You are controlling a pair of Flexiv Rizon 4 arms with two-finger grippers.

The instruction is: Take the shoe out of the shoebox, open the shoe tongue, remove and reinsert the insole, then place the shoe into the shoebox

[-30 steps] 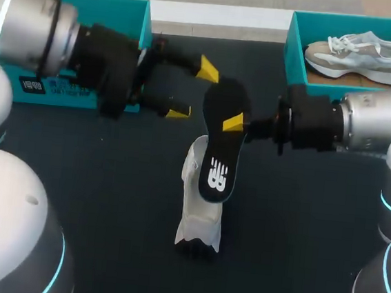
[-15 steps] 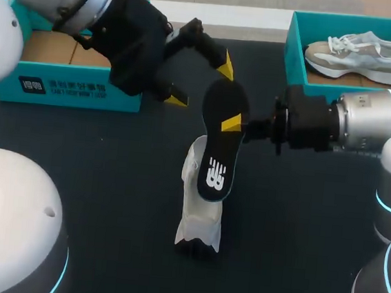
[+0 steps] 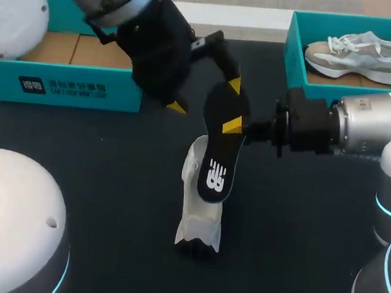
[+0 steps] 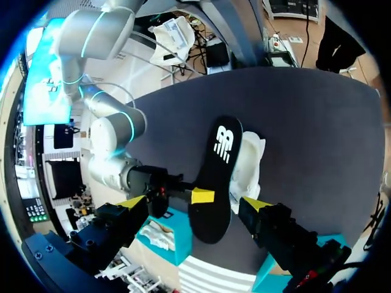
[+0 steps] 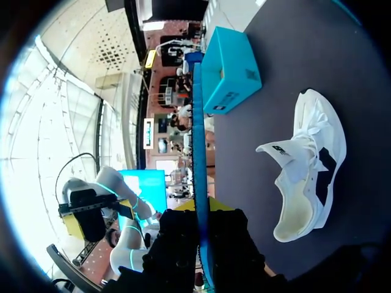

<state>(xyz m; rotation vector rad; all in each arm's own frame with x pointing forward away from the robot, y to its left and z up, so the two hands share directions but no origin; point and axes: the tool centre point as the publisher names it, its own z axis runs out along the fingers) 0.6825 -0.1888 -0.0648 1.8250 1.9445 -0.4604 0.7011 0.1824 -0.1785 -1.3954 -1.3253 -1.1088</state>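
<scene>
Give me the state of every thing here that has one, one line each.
insole: out of the shoe, gripped on edge above it
white shoe: on the table, tongue open, insole out
right gripper: shut on the insole
left gripper: open, near the insole's upper end
left shoebox: open
right shoebox: open, holding a grey shoe

Bright, even light from overhead falls on the dark table [image 3: 107, 200], leaving only a faint shadow beside the white shoe [image 3: 198, 223] and soft glare on the arm cover [image 3: 8, 218].
</scene>
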